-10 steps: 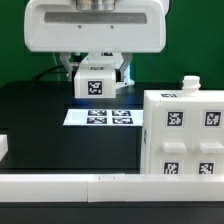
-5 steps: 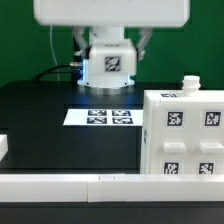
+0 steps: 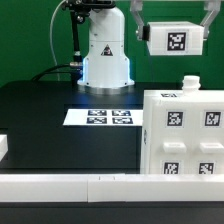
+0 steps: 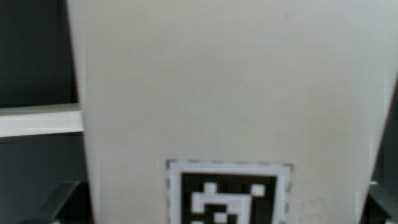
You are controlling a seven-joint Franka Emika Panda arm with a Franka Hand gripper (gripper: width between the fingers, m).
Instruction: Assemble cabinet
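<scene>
A: Marker board (image 3: 104, 117) sits at centre, base (image 3: 105, 55) behind it at twelve o'clock. Where's the gripper (image 3: 172, 28)?

B: Up at one o'clock, jaws spread wide, clamped on a chunky white block (image 3: 177, 39) held high off the table. The wrist view is filled by that block (image 4: 231, 110).

A: And the cabinet (image 3: 180, 135)?

B: Four o'clock, on the table. Looks like rigid, light, smooth plastic; I'd grip across flat faces, clear of that peg (image 3: 186, 83).
</scene>
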